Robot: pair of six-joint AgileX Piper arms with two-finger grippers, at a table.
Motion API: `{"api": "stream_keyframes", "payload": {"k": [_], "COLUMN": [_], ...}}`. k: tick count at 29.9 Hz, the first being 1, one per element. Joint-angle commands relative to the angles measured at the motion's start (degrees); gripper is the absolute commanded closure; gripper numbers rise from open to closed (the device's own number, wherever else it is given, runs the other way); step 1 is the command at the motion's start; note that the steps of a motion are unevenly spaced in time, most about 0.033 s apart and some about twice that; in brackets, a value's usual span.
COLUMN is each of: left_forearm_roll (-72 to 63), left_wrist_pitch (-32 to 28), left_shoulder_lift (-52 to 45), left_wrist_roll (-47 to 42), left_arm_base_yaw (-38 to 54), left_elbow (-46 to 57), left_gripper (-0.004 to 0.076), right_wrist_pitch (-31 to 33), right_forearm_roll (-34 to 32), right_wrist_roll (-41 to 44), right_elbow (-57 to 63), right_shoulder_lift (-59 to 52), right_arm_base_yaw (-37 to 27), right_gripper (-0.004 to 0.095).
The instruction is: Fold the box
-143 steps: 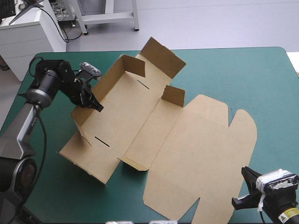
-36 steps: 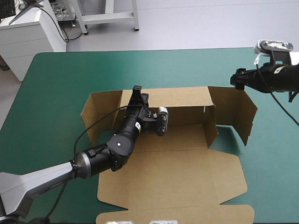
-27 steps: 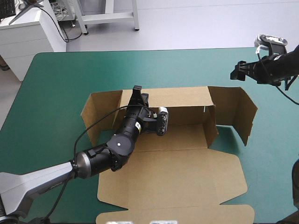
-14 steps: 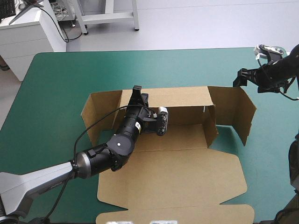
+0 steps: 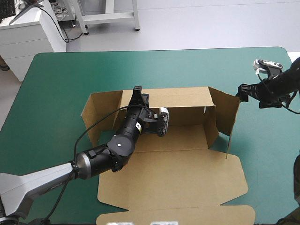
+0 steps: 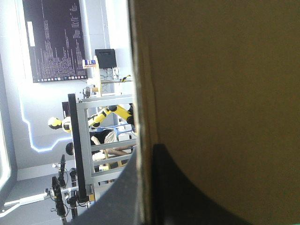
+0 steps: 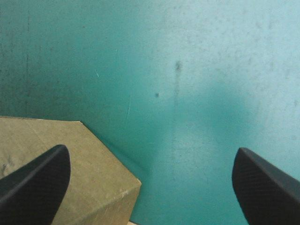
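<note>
My left claw is pinched almost closed on the far wall of the brown box, with the board between its black fingers. My right claw is spread wide over the teal-green cover. The corner of the box's raised end flap lies just beside one finger.

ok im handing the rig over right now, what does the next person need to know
Left gripper: shut on the box, pinching the top edge of the raised back wall.
Right gripper: open, beside the top of the right end flap, gripping nothing.
Box: mid-table on the teal-green cover.
Done: back wall up, right end flap standing.
Left: left end flap leans outward and the lid lies flat toward the near edge; flaps and remaining walls likely need raising and tucking.
</note>
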Motion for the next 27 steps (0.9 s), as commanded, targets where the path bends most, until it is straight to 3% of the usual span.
{"api": "stream_keyframes", "payload": {"k": [1,11,27], "left_forearm_roll": [2.90,2.90,2.90], "left_wrist_pitch": [1.89,1.89,1.89], "left_shoulder_lift": [-2.28,-2.28,-2.28], "left_wrist_roll": [0.15,0.15,0.15], "left_arm_base_yaw": [-0.33,-0.33,-0.33], "left_elbow": [-1.29,-1.29,-1.29], "left_gripper": [0.0732,0.0732,0.0732], "right_wrist_pitch": [0.57,-3.72,-6.02], "right_forearm_roll": [2.02,6.02,25.15], "right_wrist_roll": [-1.05,-4.53,-21.36], "right_elbow": [0.69,10.66,26.02], "right_shoulder_lift": [-5.88,-13.65,-21.57], "right_arm_base_yaw": [-0.31,-0.31,-0.19], "right_gripper": [0.0044,0.0044,0.0044]}}
